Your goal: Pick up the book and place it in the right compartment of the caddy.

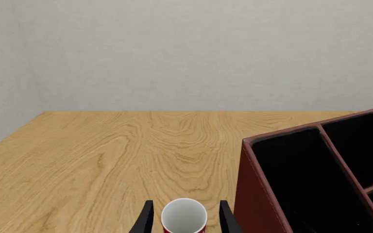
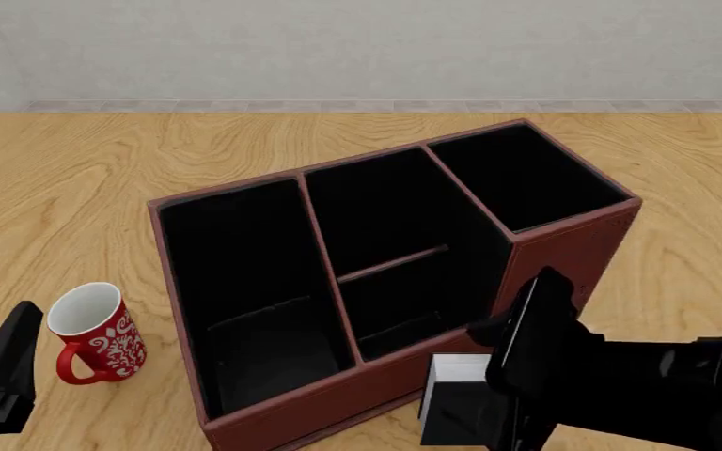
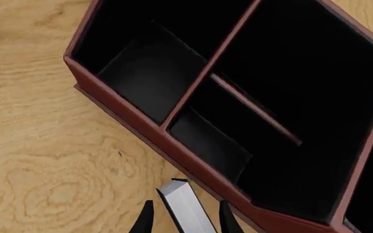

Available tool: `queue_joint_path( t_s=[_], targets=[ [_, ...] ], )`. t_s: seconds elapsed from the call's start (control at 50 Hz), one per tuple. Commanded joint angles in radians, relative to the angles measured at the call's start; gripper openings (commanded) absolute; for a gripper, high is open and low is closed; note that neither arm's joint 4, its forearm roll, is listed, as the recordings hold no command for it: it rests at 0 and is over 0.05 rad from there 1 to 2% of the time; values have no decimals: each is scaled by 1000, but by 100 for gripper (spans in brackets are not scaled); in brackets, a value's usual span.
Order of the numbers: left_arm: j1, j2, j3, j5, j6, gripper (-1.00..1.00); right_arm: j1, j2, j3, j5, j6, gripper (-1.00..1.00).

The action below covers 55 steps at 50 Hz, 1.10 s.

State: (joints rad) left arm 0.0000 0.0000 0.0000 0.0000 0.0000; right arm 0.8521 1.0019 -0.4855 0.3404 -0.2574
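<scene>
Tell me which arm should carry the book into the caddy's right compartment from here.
Right. The right end effector straddles the book just in front of the caddy, on the right compartment's side. The left end effector sits far off by the red mug, with the whole caddy between.

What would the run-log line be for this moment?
right gripper: straddling book, grip unconfirmed | book: just in front of caddy, not in right compartment | left gripper: open around red mug

The black book [image 2: 459, 406], white page edge showing, lies just before the reddish-brown three-section caddy [image 2: 581, 249], whose right compartment [image 2: 525, 178] is empty.
</scene>
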Motion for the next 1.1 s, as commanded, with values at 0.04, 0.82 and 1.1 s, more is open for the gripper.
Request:
queue_joint_path(
  t_s=[0.04, 0.82, 1.1],
  targets=[
    [0, 0, 0, 0, 0, 100, -6, 23, 14, -29, 8, 100],
    [0, 0, 0, 0, 0, 100, 25, 69, 61, -106, 57, -100],
    [0, 0, 0, 0, 0, 100, 37, 46, 54, -80, 56, -100]
  ],
)
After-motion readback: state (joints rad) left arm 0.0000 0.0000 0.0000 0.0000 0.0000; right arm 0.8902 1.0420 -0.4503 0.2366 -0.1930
